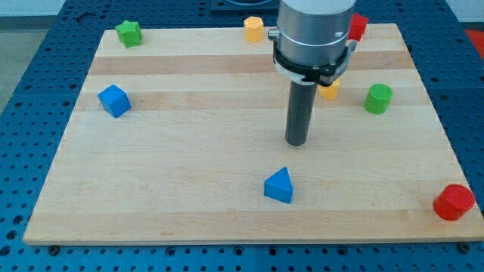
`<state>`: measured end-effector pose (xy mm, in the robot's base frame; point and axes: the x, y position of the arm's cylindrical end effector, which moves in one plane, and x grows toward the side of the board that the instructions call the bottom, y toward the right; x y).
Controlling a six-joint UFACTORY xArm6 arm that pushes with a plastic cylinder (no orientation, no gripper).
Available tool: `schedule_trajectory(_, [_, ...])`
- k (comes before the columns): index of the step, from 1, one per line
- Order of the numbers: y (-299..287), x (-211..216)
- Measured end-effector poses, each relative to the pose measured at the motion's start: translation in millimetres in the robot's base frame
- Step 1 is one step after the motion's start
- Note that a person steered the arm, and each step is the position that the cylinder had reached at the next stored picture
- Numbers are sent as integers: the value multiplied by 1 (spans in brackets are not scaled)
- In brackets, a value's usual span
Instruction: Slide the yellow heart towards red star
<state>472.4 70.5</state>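
A yellow block (330,91), probably the heart, peeks out from behind the arm's body at the view's upper right; most of it is hidden. The red star (358,26) sits at the board's top edge, partly hidden by the arm, above the yellow block. My tip (296,142) rests on the board near the middle, below and left of that yellow block and apart from it. It touches no block.
A second yellow block (254,29) sits at the top edge. A green star (129,33) is at the top left and a blue cube (114,100) at the left. A blue triangular block (279,186) lies below the tip. A green cylinder (378,98) and a red cylinder (454,202) are at the right.
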Motion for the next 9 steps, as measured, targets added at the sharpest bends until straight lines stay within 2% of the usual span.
schedule_trajectory(1, [11,0])
schedule_trajectory(3, [13,-38])
schedule_trajectory(5, [31,-50])
schedule_trajectory(7, [39,-93])
schedule_trajectory(9, [82,-96])
